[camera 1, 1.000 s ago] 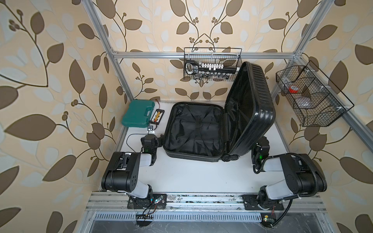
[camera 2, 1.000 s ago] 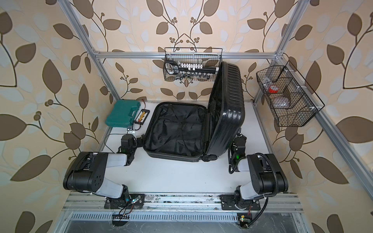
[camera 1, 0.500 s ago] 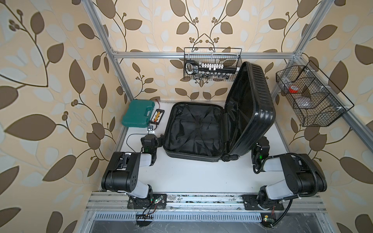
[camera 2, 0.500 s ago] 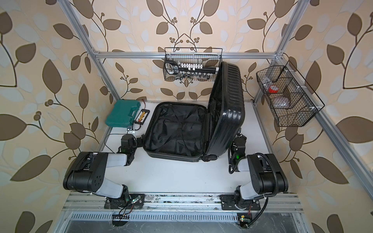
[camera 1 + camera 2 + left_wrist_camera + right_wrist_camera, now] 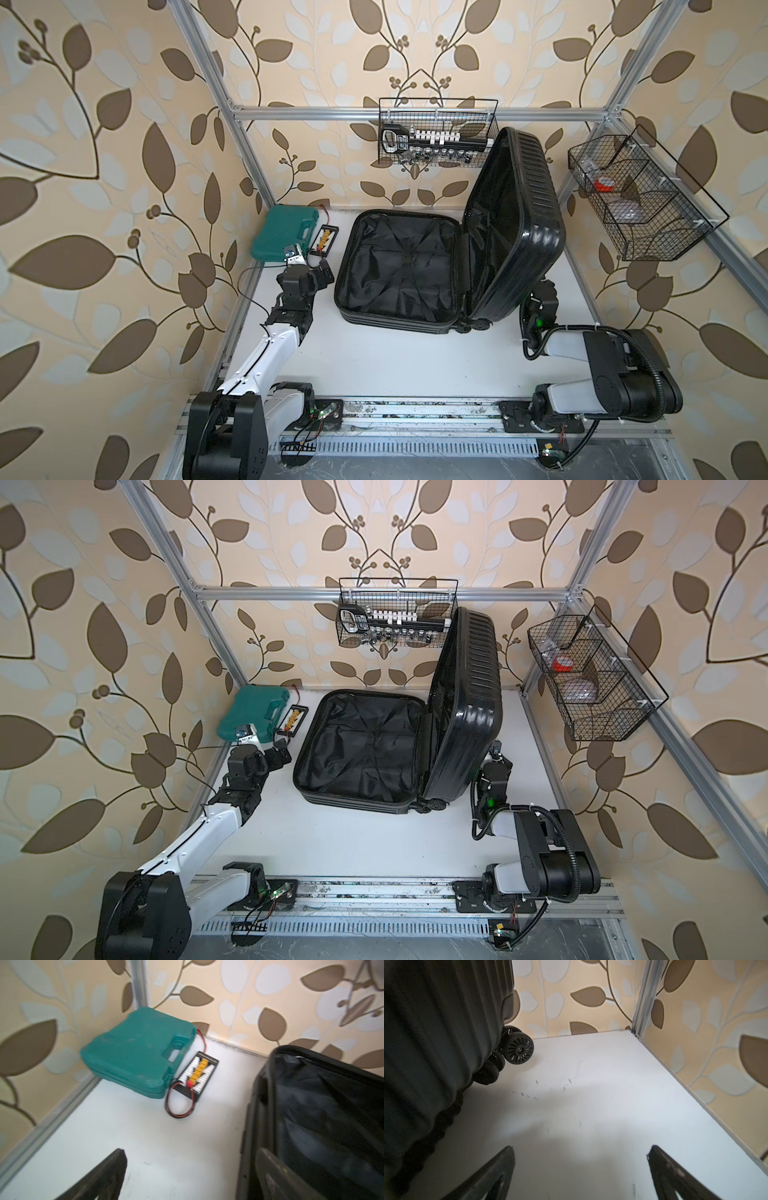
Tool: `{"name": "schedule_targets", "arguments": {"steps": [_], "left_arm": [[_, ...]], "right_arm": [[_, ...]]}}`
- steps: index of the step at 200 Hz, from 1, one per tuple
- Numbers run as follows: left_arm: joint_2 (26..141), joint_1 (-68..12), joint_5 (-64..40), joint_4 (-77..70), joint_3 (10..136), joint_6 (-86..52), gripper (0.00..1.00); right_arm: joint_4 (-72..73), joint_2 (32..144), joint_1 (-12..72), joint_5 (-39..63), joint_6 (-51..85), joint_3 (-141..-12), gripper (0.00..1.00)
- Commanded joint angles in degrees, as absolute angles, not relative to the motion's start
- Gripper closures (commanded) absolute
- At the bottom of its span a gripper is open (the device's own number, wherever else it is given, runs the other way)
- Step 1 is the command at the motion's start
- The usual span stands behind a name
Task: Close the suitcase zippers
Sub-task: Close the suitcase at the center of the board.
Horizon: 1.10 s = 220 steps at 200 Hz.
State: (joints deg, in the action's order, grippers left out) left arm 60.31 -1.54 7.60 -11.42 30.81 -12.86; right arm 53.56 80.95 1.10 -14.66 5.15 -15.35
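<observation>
Beside the right gripper (image 5: 580, 1148), the raised suitcase lid (image 5: 519, 224) is found; left gripper (image 5: 191, 1150) and right are held wide open, empty.

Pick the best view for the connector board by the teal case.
Left wrist: the connector board is close and whole, yellow and white rows plain. Both top views show it tiny beside the teal case. Right wrist: absent.

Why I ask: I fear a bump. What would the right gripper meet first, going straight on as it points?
Likely the bare table, then the back wall: the right gripper is open, nothing between its fingers. The suitcase and its wheels stand beside that line, not in it; depth is unclear.
</observation>
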Motion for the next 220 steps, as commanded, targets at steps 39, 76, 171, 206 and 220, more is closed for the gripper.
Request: {"name": "schedule_targets", "arguments": {"steps": [39, 76, 171, 206, 220], "left_arm": [[74.9, -2.0, -12.9, 4.9, 46.9, -11.5, 0.24], [85.5, -2.0, -13.4, 9.2, 54.9, -11.1, 0.43], [95.0, -2.1, -11.1, 15.0, 64.5, -11.6, 0.95], [88.3, -2.3, -7.6, 17.8, 64.8, -12.9, 1.0], [85.1, -2.3, -5.9, 20.5, 65.9, -12.9, 1.0]], "right_arm": [[52.3, 80.0, 1.8, -15.3, 5.0, -16.8, 0.0], [51.8, 80.3, 1.7, -15.1, 4.9, -17.2, 0.0], [50.8, 80.3, 1.7, -16.3, 5.3, -17.8, 0.0], [46.0, 78.4, 1.7, -19.5, 7.3, -19.0, 0.0], [43.2, 77.4, 1.7, -21.1, 8.4, -19.8, 0.0]]}}
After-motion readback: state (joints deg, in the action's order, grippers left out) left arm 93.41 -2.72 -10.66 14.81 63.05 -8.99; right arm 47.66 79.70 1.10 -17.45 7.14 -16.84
